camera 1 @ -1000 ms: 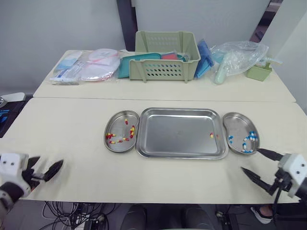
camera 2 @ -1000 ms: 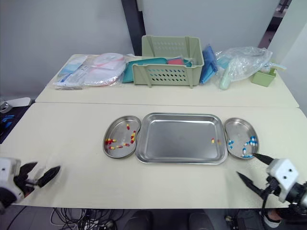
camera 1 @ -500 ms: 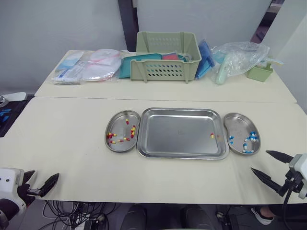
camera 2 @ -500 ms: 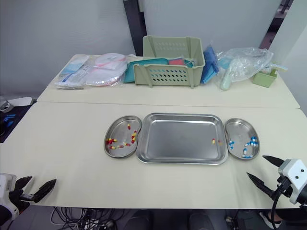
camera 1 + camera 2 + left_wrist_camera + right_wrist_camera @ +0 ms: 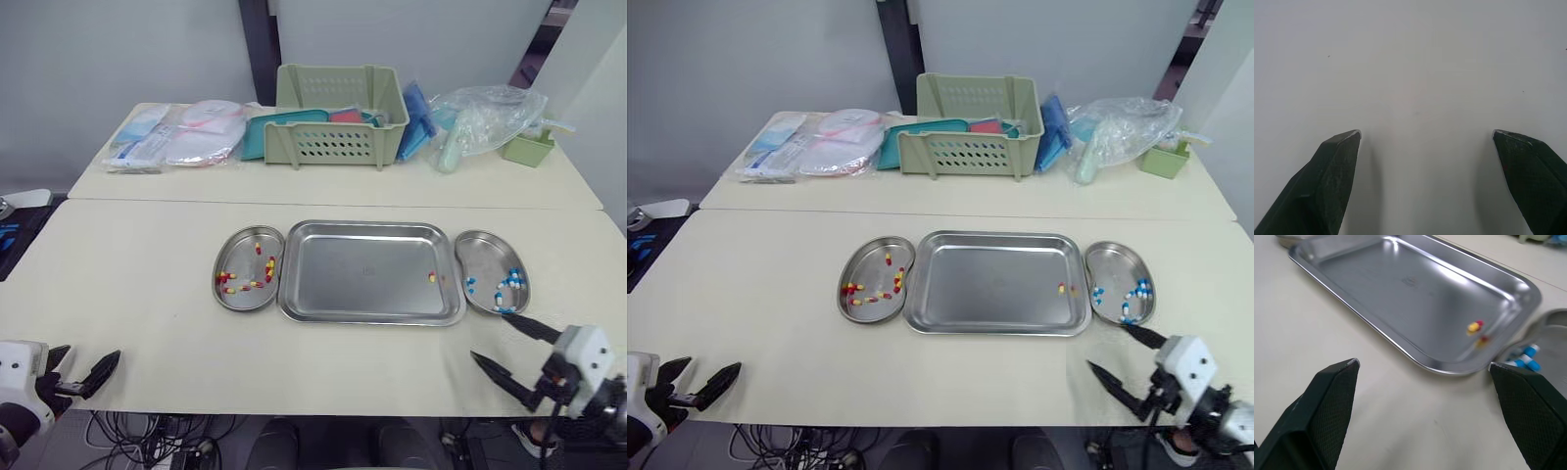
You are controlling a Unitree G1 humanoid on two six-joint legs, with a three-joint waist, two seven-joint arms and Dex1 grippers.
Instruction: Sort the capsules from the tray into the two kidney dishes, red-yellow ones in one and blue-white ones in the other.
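Right claw [image 5: 489,336] has edged toward the rectangular steel tray [image 5: 343,289], whose long axis runs left-right, and gapes wide; left claw [image 5: 1426,131] also gapes wide.

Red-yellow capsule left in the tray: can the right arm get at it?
Probably yes: the right gripper hangs open just off the tray's near corner, and nothing lies between it and the capsule.

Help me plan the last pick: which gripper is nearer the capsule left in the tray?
Right. The right gripper hovers just off the tray's near right corner, close to the capsule; the left gripper is far away at the table's near left edge.
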